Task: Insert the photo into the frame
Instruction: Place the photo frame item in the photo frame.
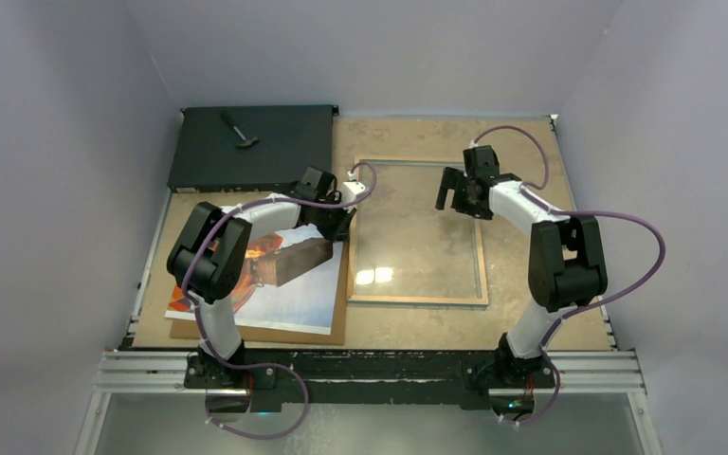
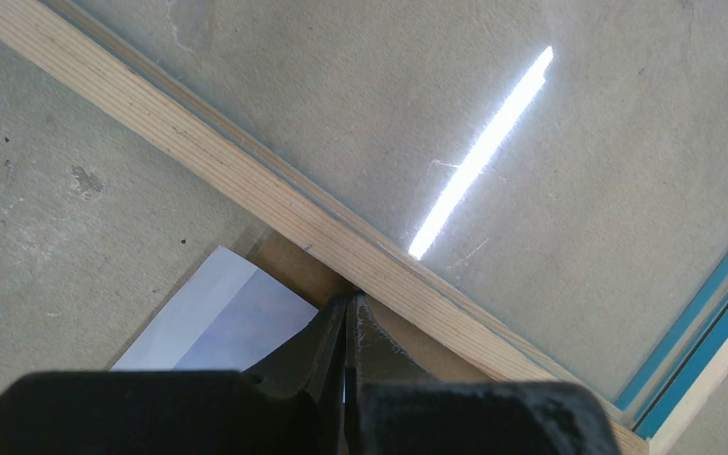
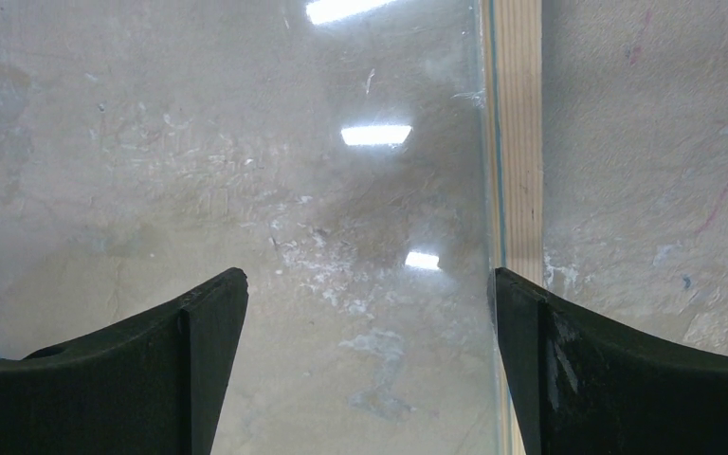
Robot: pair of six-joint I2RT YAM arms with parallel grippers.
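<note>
Just ahead of the left claw [image 2: 346, 318], whose fingers are pressed together with nothing visible between them, we see the frame [image 2: 246, 171] lying flat on the surface [image 1: 521, 284]. Its bare wood rail runs diagonally past the tips, and its glass throws back bright glare. Beneath the tips a corner of the brown backing panel [image 2: 284, 258] peeks out, and just to the claw's left a pale corner of the photo [image 2: 223, 322] lies on it. From overhead, the photo stretches back behind that claw, but the left arm covers much of the balloon, leaving orange patches and pale sky. The right claw [image 3: 370, 284] hangs wide open over the frame's glass, with a wood rail just beside its right finger. Whether it touches the glass we cannot tell. Beyond the left claw sits a black box [image 1: 246, 156] carrying a small hammer.
</note>
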